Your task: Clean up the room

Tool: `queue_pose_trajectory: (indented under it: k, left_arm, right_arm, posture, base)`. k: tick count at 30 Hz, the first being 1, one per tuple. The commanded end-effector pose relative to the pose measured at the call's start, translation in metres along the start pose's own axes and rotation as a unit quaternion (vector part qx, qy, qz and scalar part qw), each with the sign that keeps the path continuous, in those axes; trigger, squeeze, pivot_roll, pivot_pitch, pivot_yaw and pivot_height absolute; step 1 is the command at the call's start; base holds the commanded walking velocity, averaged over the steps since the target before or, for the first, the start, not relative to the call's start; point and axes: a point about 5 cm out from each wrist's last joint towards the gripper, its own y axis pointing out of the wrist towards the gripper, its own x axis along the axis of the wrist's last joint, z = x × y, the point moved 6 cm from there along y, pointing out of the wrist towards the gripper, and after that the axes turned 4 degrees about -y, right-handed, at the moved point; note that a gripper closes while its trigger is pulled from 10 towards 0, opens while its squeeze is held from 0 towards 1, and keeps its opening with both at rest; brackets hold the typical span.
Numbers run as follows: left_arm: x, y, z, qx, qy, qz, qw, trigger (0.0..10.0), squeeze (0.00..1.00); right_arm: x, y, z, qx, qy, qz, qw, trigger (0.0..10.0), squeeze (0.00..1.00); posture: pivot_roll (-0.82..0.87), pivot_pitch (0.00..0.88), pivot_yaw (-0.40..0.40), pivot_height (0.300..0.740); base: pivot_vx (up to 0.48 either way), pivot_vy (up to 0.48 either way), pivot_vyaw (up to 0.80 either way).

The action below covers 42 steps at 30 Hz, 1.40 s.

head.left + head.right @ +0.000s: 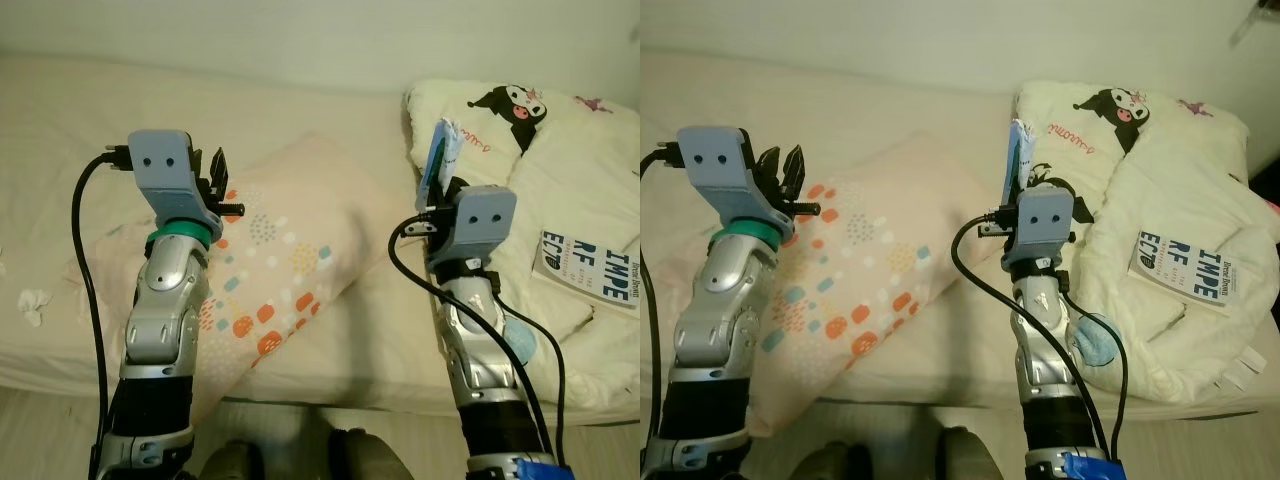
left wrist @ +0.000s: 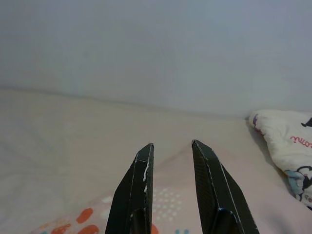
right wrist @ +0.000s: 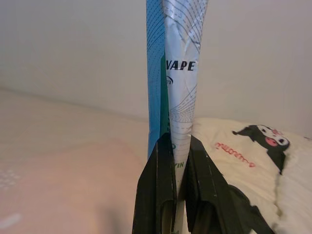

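Right tool [image 3: 176,141] around (crumpled?) blue-white packet [image 3: 175,73]

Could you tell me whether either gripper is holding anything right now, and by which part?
The right gripper is shut on the lower end of a blue and white packet. The left gripper is open and holds nothing.

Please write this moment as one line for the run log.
left gripper open, over patterned pillow | right gripper shut on blue-white packet | book on blanket
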Motion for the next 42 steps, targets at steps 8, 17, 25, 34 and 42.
queue_pose_trajectory:
  k: [8,17,25,34,42]
  left_arm:
    - [-0.0060,-0.0037,-0.0044,-0.005,0.007,0.009,1.000,10.0,0.00]
    - [-0.0063,-0.0036,-0.0052,-0.006,0.008,0.009,1.000,10.0,0.00]
    - [-0.0072,-0.0036,-0.0056,-0.007,0.009,0.010,1.000,10.0,0.00]
    - [-0.0076,-0.0041,-0.0063,-0.008,0.010,0.011,1.000,10.0,0.00]
    - [-0.0092,-0.0043,-0.0086,-0.015,0.020,0.015,1.000,10.0,0.00]
  right_arm:
    - [-0.0123,-0.0043,0.0064,0.010,0.011,0.024,1.000,10.0,0.00]
    - [-0.0132,-0.0043,0.0087,0.015,0.012,0.026,0.999,10.0,0.00]
    - [-0.0142,-0.0045,0.0096,0.016,0.013,0.027,0.999,10.0,0.00]
    - [-0.0149,-0.0048,0.0097,0.017,0.014,0.028,0.999,10.0,0.00]
    - [-0.0150,-0.0047,0.0103,0.017,0.015,0.027,0.999,10.0,0.00]
  posture:
    - [-0.02,0.091,-0.032,0.740]
    - [-0.02,0.090,-0.031,0.740]
    - [-0.02,0.091,-0.029,0.740]
    - [-0.02,0.091,-0.028,0.740]
    - [-0.02,0.088,-0.026,0.740]
  base:
    - [-0.464,0.000,0.00]
    - [-0.480,0.000,0.00]
    - [-0.480,0.000,0.00]
    - [-0.407,0.000,0.00]
    - [0.000,0.000,0.00]
